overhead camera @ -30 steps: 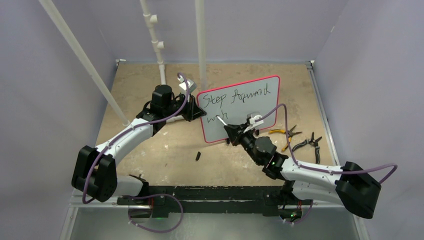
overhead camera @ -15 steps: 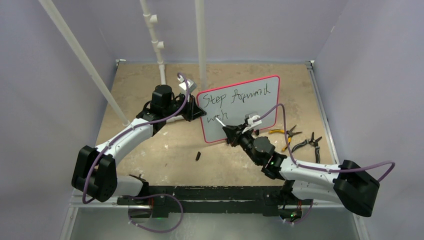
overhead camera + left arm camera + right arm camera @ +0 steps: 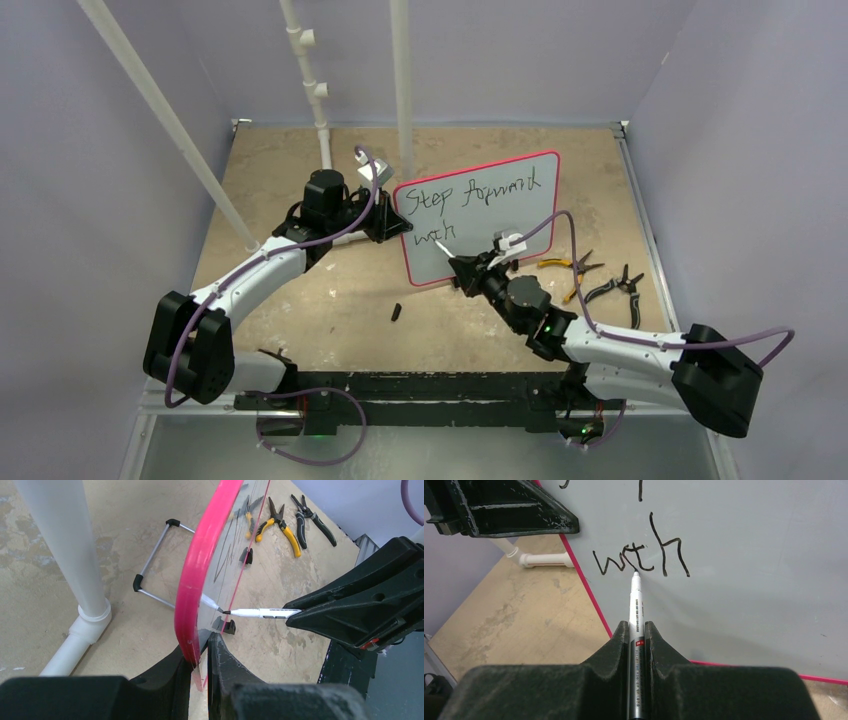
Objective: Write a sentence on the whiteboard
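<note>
Gripping a white marker [image 3: 635,600] lengthwise between its closed fingers, the right claw [image 3: 636,629] fills the bottom of its wrist view, and the marker's black tip touches the whiteboard [image 3: 749,580] at the "t" of "with". That word is the lower line of the sentence [image 3: 470,197] — above it the top line reads about "Step forward". The whiteboard stands tilted on small black feet at the centre of the top view, its written face toward the arms. At its left edge the left claw [image 3: 200,647] is clamped on the pink frame — one finger on each face. Right of the whiteboard, pliers [image 3: 578,268] lie on the tan table [image 3: 300,310]; a small black piece [image 3: 396,313] lies lower left of the whiteboard, apart from it.
</note>
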Action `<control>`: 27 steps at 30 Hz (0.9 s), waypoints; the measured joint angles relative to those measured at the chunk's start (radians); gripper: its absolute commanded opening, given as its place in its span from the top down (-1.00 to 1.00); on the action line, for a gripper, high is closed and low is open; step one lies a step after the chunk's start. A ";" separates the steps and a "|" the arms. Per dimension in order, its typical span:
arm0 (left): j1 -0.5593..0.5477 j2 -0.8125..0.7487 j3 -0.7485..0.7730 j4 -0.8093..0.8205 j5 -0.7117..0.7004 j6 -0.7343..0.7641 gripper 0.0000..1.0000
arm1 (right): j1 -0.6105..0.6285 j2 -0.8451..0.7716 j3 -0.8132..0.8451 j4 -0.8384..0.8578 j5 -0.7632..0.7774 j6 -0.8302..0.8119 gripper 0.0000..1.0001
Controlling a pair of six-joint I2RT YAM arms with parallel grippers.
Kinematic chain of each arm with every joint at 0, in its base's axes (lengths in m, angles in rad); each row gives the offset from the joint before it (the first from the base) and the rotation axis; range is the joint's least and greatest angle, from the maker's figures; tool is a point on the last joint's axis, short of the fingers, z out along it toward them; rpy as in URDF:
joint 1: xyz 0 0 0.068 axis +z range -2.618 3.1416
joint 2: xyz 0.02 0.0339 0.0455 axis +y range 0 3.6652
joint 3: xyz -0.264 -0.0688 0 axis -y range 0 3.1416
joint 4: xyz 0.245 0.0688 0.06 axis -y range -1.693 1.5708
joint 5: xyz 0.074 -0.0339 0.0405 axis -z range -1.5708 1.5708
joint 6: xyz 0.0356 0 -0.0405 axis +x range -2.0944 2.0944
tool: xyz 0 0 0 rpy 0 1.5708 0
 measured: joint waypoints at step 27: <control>0.000 0.000 0.000 0.000 0.000 0.000 1.00 | 0.002 -0.006 0.026 0.070 -0.019 -0.062 1.00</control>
